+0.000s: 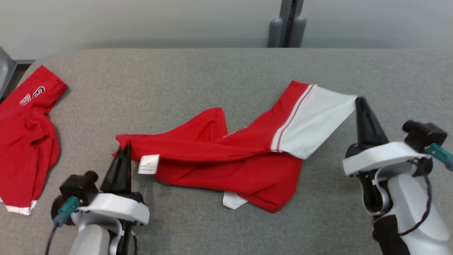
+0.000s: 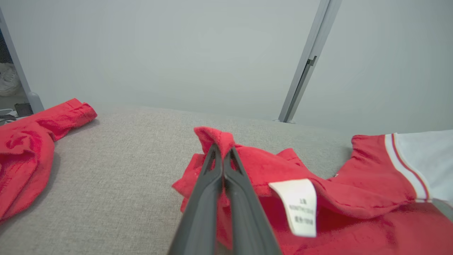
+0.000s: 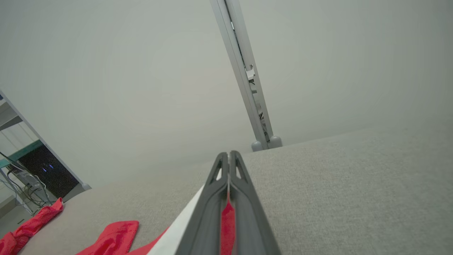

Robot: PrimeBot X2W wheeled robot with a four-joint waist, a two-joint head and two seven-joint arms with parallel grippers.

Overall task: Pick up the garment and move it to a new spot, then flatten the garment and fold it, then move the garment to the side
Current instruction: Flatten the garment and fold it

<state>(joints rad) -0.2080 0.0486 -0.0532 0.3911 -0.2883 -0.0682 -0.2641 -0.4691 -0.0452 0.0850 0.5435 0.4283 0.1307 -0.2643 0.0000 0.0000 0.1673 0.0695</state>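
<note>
The garment (image 1: 226,156) is a red shirt with a white band, stretched and twisted across the middle of the grey table (image 1: 198,71). My left gripper (image 1: 124,148) is shut on the garment's red left end, beside a white label (image 1: 148,164); the left wrist view shows the fingers (image 2: 212,177) pinching a red fold (image 2: 216,136) next to the label (image 2: 299,205). My right gripper (image 1: 358,101) is shut on the corner of the white band (image 1: 315,120) and holds it lifted. In the right wrist view the gripper (image 3: 229,156) has white and red cloth (image 3: 226,219) between its fingers.
A second red garment (image 1: 24,138) with white lettering lies at the table's left edge, also in the left wrist view (image 2: 24,148). A grey post (image 1: 287,24) stands behind the table against a pale wall. Shelving with cables (image 3: 24,170) sits off to the left.
</note>
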